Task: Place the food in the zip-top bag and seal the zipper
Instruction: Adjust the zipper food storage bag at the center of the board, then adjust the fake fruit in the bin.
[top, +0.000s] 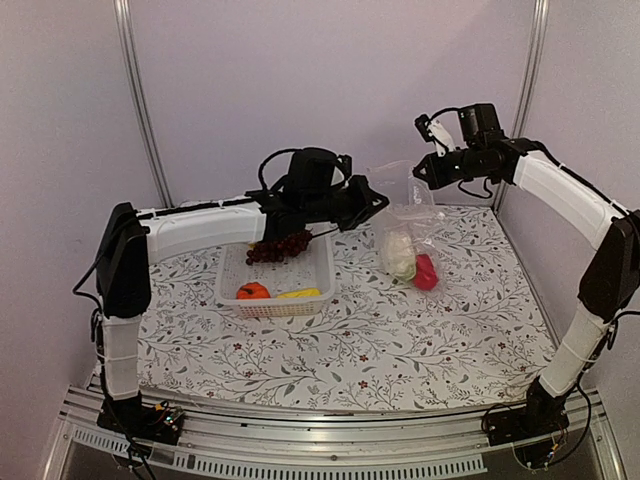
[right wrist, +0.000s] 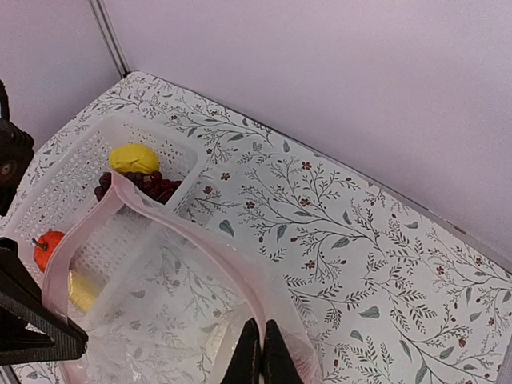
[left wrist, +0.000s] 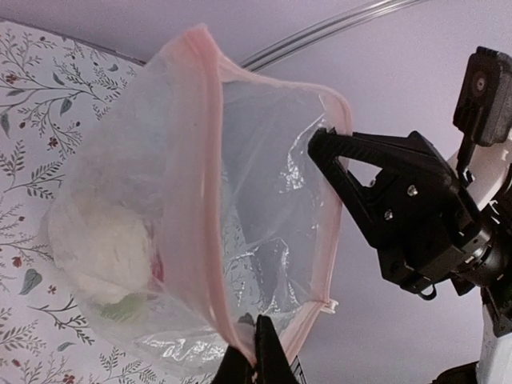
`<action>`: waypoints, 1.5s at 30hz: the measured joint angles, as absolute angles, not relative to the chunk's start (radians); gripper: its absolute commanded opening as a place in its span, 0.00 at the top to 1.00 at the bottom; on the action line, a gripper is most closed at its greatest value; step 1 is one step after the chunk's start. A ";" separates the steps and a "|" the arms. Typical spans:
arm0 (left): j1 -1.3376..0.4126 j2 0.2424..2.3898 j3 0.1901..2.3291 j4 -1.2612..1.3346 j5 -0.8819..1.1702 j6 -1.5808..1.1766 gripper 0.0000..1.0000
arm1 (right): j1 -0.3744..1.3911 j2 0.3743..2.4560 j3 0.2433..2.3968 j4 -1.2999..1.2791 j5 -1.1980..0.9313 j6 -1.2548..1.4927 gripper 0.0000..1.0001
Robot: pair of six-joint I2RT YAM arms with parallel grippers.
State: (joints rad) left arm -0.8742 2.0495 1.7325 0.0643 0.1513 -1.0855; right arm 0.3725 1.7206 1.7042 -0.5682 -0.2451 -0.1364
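L pincer (left wrist: 254, 356), R pincer (right wrist: 261, 356) clamp opp rims of zip-top bag (left wrist: 264, 176)

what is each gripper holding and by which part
Both pinch the zip-top bag at its pink zipper: left gripper on one side, right gripper on the opposite side.

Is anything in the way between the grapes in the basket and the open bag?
Yes. The white basket has a side wall standing between the grapes and the zip-top bag, and the left arm reaches across above them. The bag's mouth is held open, with nothing visible across it.
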 measured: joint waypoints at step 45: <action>-0.781 1.571 1.522 -0.211 -0.265 -0.254 0.00 | 0.325 1.649 1.595 -0.574 -0.381 -0.258 1.00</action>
State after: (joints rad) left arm -0.7811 1.5707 1.5215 -0.2108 -0.2646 -0.2539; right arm 0.3248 1.6485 1.5951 -0.5735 -0.3813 -0.2581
